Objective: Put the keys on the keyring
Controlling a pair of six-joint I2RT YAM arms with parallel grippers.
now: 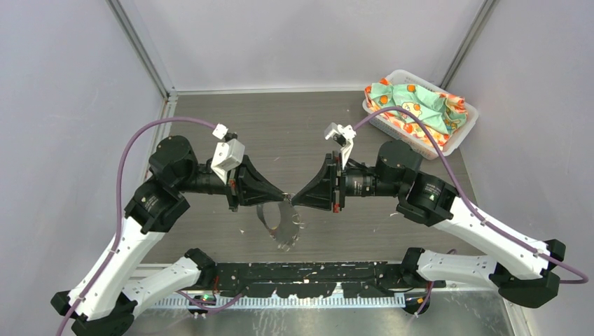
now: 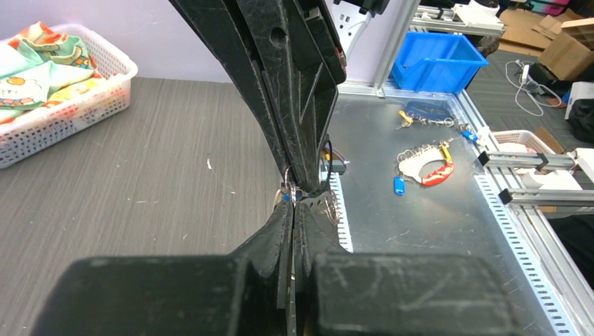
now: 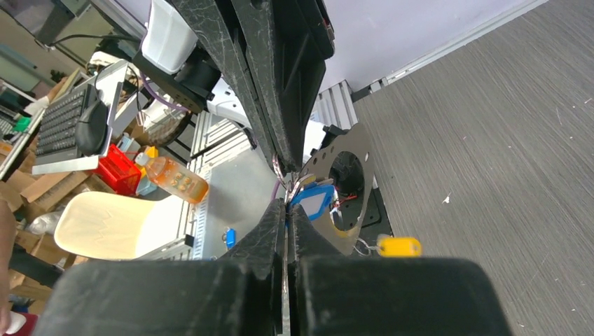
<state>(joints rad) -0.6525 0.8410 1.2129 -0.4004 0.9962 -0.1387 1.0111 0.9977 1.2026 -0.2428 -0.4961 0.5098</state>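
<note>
Clamping the keyring (image 1: 286, 240) in the left gripper (image 1: 284, 197), we are holding it steady; the right gripper (image 1: 293, 199) is pinching shut beside the blue key (image 3: 313, 203); we are aiming to thread slowly.

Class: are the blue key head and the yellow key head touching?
Apart. Right wrist view shows a plain gap between the blue key head and the yellow key head.

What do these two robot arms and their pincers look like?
Both the left arm and right arm have glossy white shells between chunky black round joints. A purple cable runs along each to a small white camera block at the wrist. The left claw and right claw are matte black, scuffed wedges tapering to thin tips.
</note>
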